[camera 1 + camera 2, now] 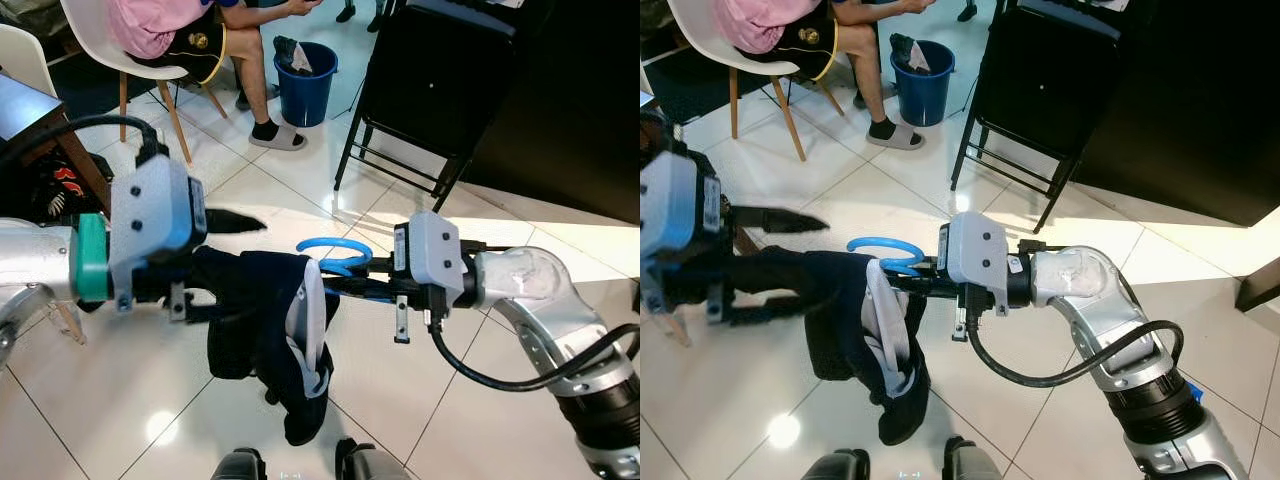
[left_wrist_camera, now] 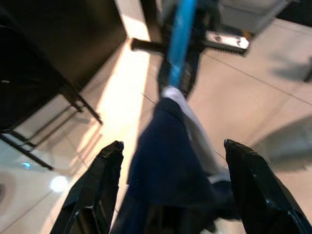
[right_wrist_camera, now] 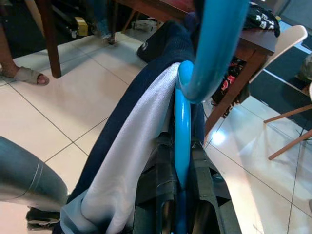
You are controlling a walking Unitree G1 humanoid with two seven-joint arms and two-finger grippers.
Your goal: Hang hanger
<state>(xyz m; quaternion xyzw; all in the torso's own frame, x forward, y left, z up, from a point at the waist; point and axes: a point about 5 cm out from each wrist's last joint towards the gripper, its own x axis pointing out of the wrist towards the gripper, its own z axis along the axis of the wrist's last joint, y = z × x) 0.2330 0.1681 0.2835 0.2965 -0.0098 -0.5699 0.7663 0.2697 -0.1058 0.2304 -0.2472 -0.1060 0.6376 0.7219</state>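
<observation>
My right gripper [image 1: 345, 281] is shut on the neck of a blue hanger [image 1: 335, 248], held out level above the floor. Its hook curls up toward the far side. A dark navy garment [image 1: 270, 320] with a pale lining is draped over the hanger and hangs down from it. My left gripper [image 2: 173, 144] is open, with one black finger [image 2: 95, 187] on each side of the garment's shoulder. In the right wrist view the fingers [image 3: 161, 180] clamp the blue hanger [image 3: 183, 122], with the cloth lying over it.
A person sits on a white chair [image 1: 100, 40] at the far left, one foot in a slipper [image 1: 275, 135]. A blue bucket [image 1: 305, 85] stands beside that foot. A black folding chair [image 1: 430, 100] stands ahead on the right, a wooden table [image 1: 40, 120] at the left. White tiled floor [image 1: 130, 370] lies below.
</observation>
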